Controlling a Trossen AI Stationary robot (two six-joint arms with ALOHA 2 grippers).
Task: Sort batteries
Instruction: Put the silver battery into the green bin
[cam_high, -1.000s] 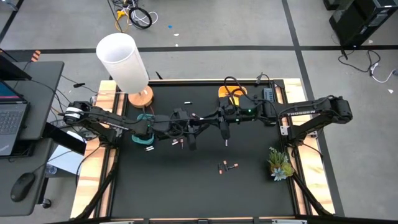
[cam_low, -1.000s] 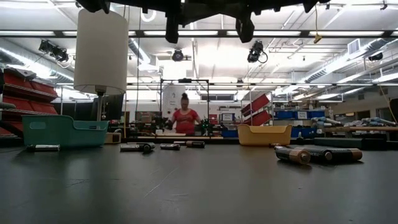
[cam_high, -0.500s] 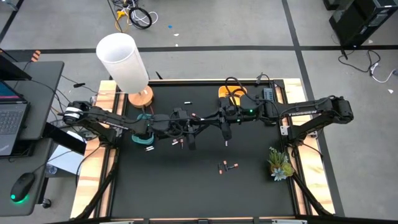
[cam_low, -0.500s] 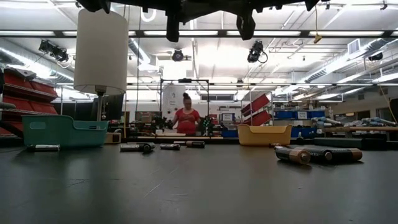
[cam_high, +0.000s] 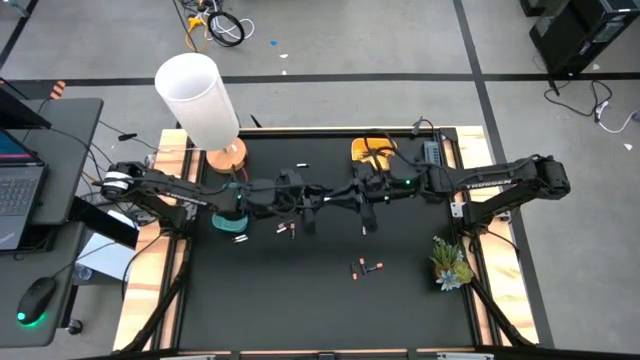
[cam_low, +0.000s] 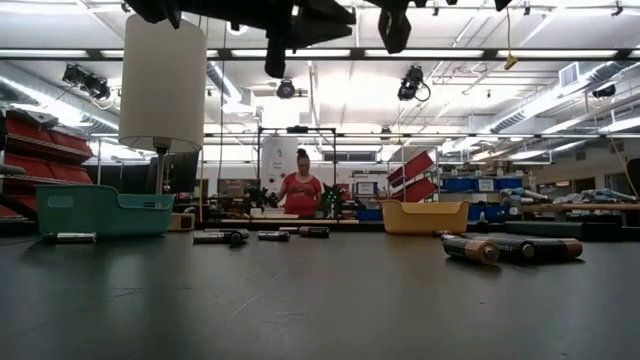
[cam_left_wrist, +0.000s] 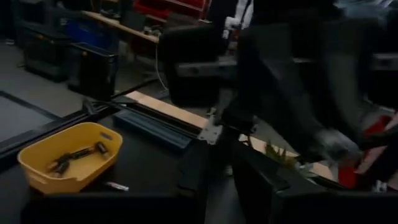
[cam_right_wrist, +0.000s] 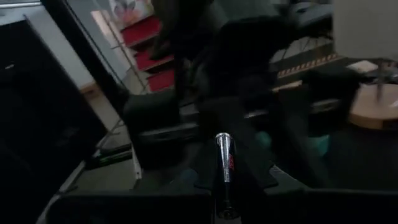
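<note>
My two arms meet high above the table's middle, both pointing about level. My right gripper (cam_high: 346, 197) (cam_right_wrist: 224, 193) is shut on a silver battery with red print (cam_right_wrist: 224, 163). My left gripper (cam_high: 316, 200) faces it at the battery's far end; whether it touches the battery does not show. More batteries lie on the black mat: three near the front, two (cam_high: 288, 230) by the teal bowl (cam_high: 232, 222), and one (cam_high: 302, 164) at the back. The yellow bowl (cam_high: 372, 150) (cam_left_wrist: 68, 155) holds several dark batteries. My right gripper pinches the battery's near end (cam_right_wrist: 224, 202) between its two fingers, and that end runs out of the wrist view's bottom. The battery lies along the fingers and sticks out forward toward the left arm. It is lifted well clear of the table, about level.
A white lamp (cam_high: 197, 100) on a wooden foot stands at the back left corner. A green plant sprig (cam_high: 450, 265) sits at the right edge. A dark strip (cam_high: 432, 152) lies beside the yellow bowl. A person (cam_low: 302, 190) stands in the room far behind the table.
Both hands have stayed where they meet above the table's middle. In the low view a dark part of one gripper has swung in between the two hanging fingers. The battery stays in my right gripper.
</note>
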